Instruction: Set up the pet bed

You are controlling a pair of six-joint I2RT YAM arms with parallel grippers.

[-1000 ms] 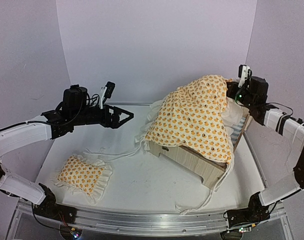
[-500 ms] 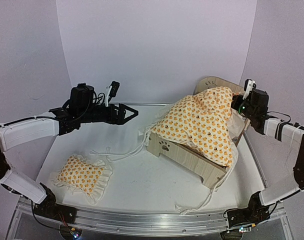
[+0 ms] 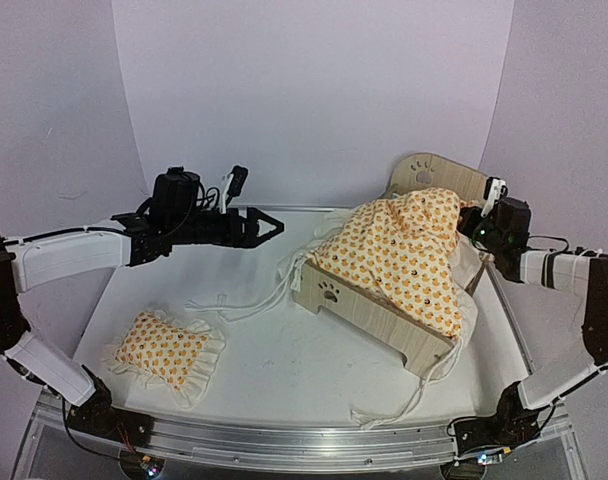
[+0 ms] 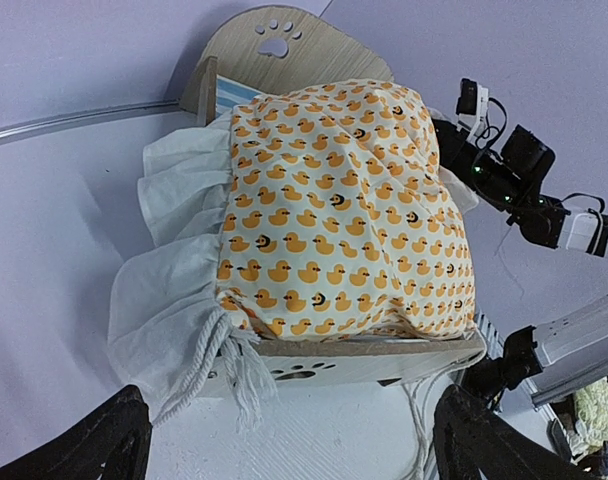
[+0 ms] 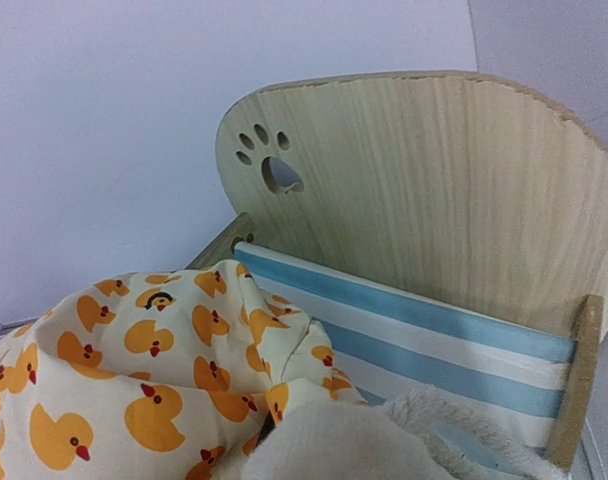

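Right of table [image 3: 284, 365] centre, pet bed [image 3: 374, 315] sits under soft blanket [image 3: 404, 250]; frame judged light, rigid, best pinched at headboard [image 3: 436, 178] rim; left gripper [image 3: 270, 230] gapes wide, right gripper [image 3: 475, 222] closed at blanket edge.

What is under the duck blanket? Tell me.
The blanket covers the bed. Only a strip of striped mattress shows by the headboard; the rest is hidden.
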